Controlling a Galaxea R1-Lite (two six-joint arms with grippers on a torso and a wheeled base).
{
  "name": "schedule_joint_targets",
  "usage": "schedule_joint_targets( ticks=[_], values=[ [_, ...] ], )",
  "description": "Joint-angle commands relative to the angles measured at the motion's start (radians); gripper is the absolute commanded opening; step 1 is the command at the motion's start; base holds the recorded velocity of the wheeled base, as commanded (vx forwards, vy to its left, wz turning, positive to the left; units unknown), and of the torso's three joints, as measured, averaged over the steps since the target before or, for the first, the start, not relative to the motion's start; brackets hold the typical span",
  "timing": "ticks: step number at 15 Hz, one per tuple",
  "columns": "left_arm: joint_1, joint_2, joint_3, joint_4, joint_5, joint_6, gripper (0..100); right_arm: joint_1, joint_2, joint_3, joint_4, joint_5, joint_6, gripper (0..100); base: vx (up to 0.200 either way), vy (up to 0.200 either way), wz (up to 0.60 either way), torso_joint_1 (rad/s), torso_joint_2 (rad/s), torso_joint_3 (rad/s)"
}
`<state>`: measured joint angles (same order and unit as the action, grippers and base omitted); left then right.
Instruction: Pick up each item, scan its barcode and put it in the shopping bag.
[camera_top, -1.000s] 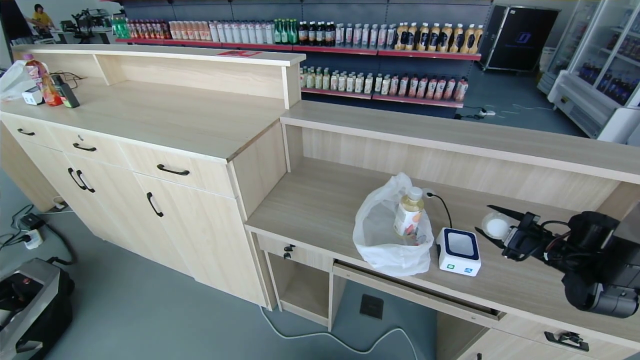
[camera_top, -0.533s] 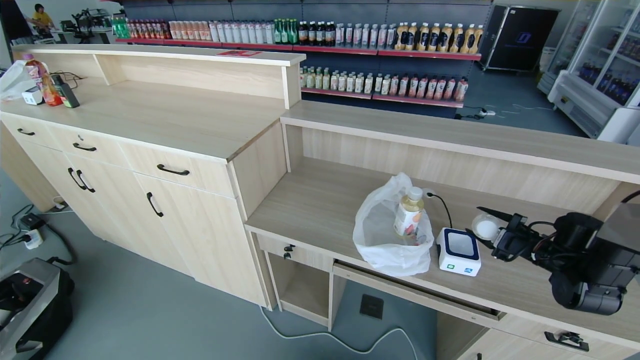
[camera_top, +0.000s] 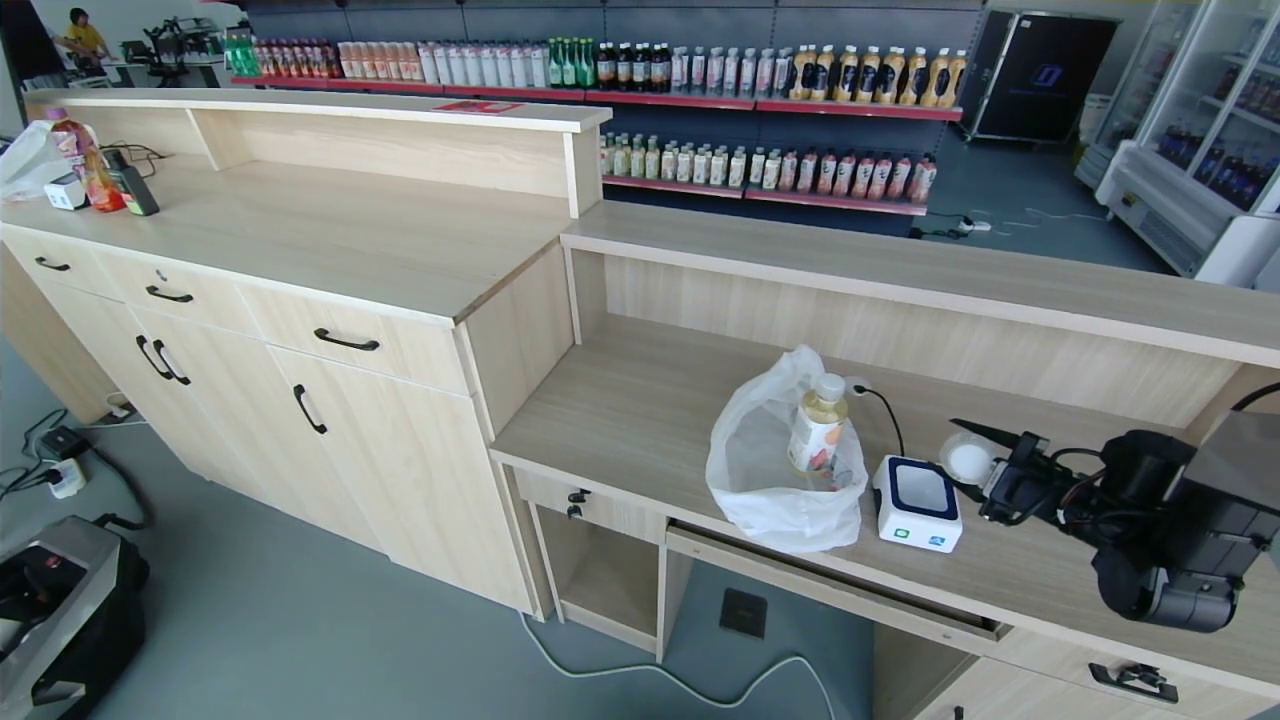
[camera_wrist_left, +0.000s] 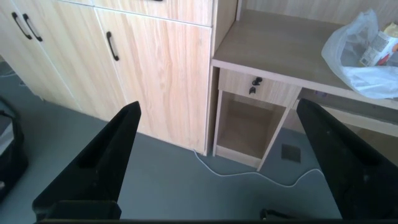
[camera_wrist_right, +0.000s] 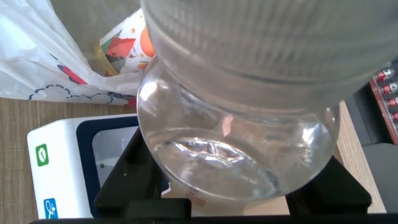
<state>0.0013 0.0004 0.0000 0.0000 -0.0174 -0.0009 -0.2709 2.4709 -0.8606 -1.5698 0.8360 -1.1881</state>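
The clear bottle (camera_top: 968, 458) is hard to read in the head view. It shows only as a pale round end at the right of the frame, just right of the scanner (camera_top: 918, 502). The right gripper (camera_top: 962, 448) is closed around it, and the rest of the bottle is lost among the dark fingers. Whether it rests on the surface (camera_top: 630, 410) or hangs just over it, I cannot tell. In the right wrist view the clear bottle (camera_wrist_right: 242, 130) sits so close that its ribbed part is cut off by the frame edge, and no barcode can be made out. The fingers (camera_wrist_right: 134, 180) press on both sides, and past the see-through body appear part of the white scanner (camera_wrist_right: 68, 165) and the shopping bag (camera_wrist_right: 37, 53). The shopping bag (camera_top: 775, 480) stands open at the centre of the frame, just beside the scanner's left side. A tea bottle (camera_top: 818, 425) stands upright inside it, its lower half veiled by plastic. A black cable (camera_top: 890, 410) runs from behind the bag to the scanner. The left gripper (camera_wrist_left: 217, 106) hangs over the grey floor (camera_wrist_left: 186, 186) before the cabinet (camera_wrist_left: 161, 68), its fingers spread wide, holding nothing.
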Motion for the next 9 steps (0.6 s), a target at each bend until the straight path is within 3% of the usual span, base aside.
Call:
schedule_joint_targets(
  ticks=[1, 9],
  values=[
    [0.0, 0.001, 0.0, 0.0, -0.001, -0.001, 100, -0.001, 0.008, -0.006, -0.001, 0.0, 0.001, 0, 0.0, 0.0, 0.0, 0.0, 0.0, 0.0],
    [0.0, 0.0, 0.0, 0.0, -0.001, -0.001, 100, 0.007, 0.028, -0.026, -0.001, 0.0, 0.002, 0, 0.0, 0.0, 0.0, 0.0, 0.0, 0.0]
  ],
)
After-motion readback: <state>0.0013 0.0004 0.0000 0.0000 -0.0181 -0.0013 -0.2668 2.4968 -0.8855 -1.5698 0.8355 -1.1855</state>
